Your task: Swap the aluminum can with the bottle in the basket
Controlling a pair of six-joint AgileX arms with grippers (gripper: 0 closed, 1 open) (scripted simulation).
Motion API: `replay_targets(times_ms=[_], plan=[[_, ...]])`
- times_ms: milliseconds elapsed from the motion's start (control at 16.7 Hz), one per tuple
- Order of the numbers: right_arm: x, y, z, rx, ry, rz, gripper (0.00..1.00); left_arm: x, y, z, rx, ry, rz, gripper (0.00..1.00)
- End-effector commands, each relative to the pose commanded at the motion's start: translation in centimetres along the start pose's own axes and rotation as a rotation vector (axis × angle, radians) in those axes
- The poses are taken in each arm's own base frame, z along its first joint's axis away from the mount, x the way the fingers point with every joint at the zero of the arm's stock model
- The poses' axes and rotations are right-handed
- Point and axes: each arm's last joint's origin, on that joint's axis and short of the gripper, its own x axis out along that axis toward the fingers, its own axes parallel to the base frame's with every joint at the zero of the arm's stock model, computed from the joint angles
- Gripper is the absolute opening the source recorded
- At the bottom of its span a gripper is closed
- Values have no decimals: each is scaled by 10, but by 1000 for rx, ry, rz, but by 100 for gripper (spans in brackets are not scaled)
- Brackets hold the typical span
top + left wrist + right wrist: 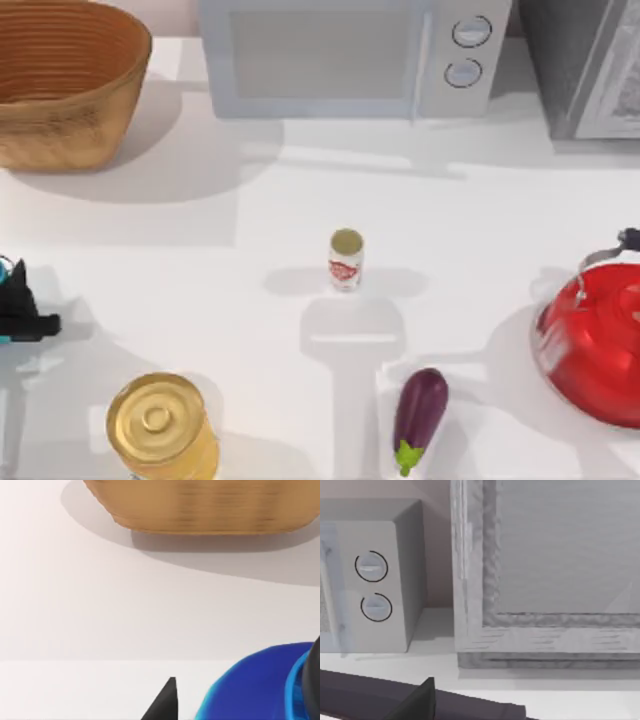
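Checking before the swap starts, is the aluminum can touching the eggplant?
Apart. The top view shows the aluminum can standing mid-table, with bare white table between it and the eggplant lying nearer the front edge.

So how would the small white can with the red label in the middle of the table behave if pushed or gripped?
The small white can with the red label stands upright, slim and tall for its base, so a high push would probably tip it. Once down, its round body would likely roll. It looks like thin aluminium, probably light and easily dented.
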Motion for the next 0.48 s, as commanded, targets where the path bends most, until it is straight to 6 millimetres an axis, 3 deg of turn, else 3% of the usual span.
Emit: replay_targets(times_ms=[120, 480], plan=[[0, 0, 0, 0, 0, 0, 100, 0, 0, 0, 0, 0, 0, 0], [0, 0, 0, 0, 0, 0, 100, 0, 0, 0, 0, 0, 0, 0]])
